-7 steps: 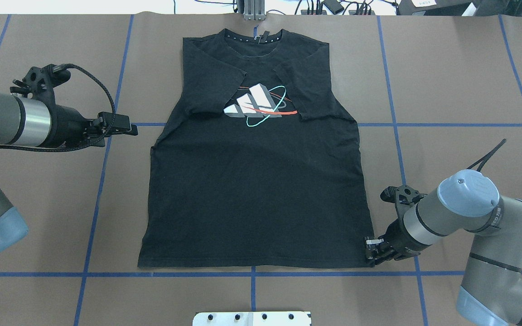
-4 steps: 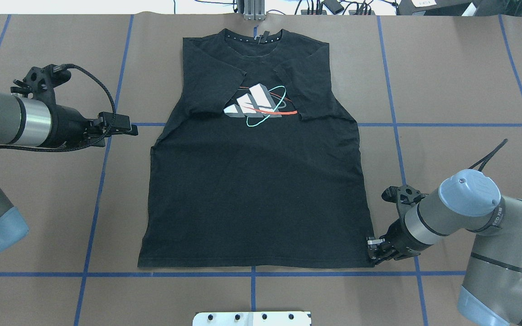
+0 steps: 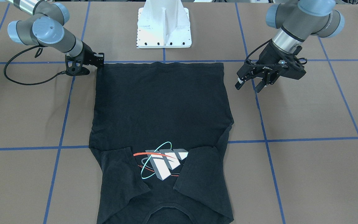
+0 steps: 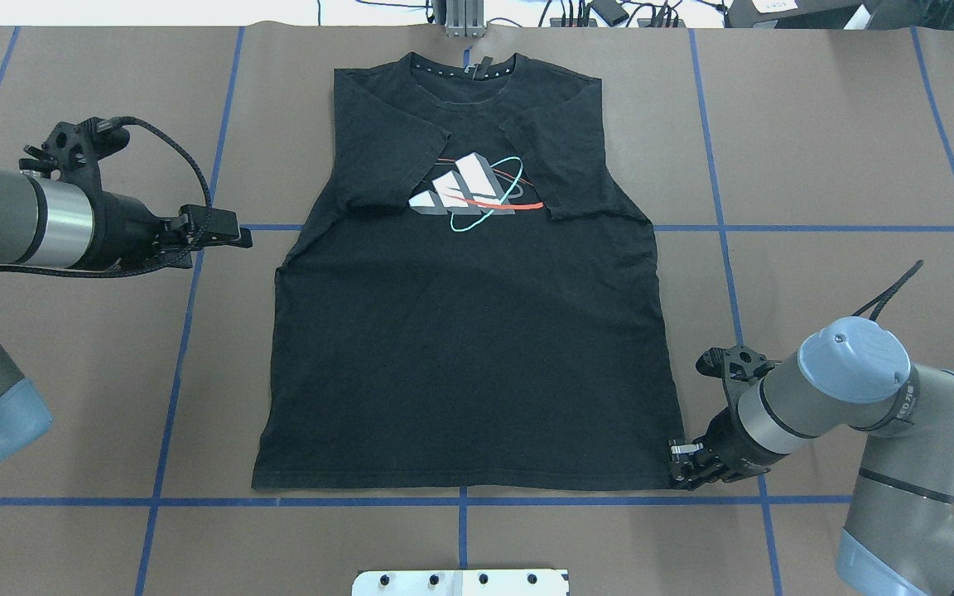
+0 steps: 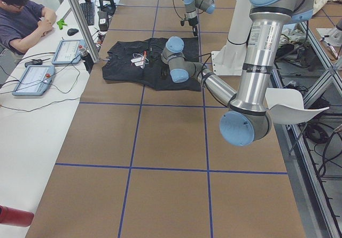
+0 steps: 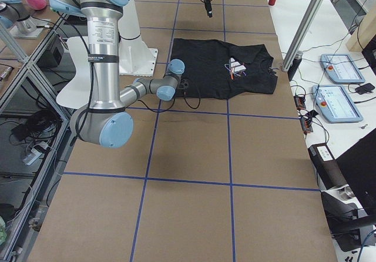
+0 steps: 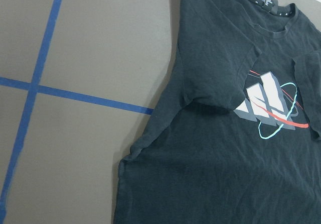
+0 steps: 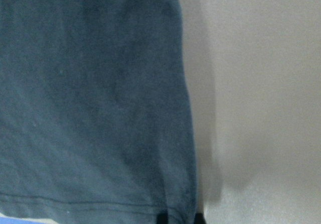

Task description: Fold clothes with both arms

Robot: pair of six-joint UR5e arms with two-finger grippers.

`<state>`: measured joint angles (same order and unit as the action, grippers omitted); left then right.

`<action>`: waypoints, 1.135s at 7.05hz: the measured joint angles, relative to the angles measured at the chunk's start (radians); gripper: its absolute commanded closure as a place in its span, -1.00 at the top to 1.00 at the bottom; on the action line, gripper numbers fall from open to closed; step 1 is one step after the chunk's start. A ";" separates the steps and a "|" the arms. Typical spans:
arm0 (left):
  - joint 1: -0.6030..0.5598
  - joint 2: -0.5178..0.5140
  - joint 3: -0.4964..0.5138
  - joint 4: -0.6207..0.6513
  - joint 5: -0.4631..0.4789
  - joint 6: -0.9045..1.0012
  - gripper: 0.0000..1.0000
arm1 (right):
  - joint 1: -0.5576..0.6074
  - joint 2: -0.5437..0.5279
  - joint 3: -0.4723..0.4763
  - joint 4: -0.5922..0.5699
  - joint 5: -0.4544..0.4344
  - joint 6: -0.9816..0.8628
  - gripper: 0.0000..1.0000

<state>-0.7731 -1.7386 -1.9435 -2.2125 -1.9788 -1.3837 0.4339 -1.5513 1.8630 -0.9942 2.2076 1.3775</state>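
At mid-left of the overhead view, the left gripper hangs over the bare brown table, apart from the cloth, with its two fingers spread and holding nothing. The black T-shirt lies flat in the centre with its collar toward the top edge, its logo facing up and both sleeves folded in over the chest. At lower right, the right gripper is down at the hem's right corner. Its wrist view shows the tips on either side of that corner, but I cannot tell whether it has clamped.

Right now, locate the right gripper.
In the overhead view, the right gripper is lower right, at the near right hem corner of the T-shirt.
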 measured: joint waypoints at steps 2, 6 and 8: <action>0.000 0.001 0.000 0.000 0.000 0.000 0.98 | -0.003 0.002 0.000 0.000 -0.001 0.000 -0.92; 0.000 0.002 0.001 0.001 0.000 -0.001 0.98 | 0.016 0.002 0.008 0.000 0.006 -0.001 -1.00; 0.002 0.018 -0.001 0.000 0.000 -0.001 0.98 | 0.040 0.002 0.034 0.001 0.013 -0.001 -1.00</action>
<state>-0.7711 -1.7208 -1.9441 -2.2120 -1.9788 -1.3845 0.4737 -1.5495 1.8974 -0.9937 2.2203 1.3761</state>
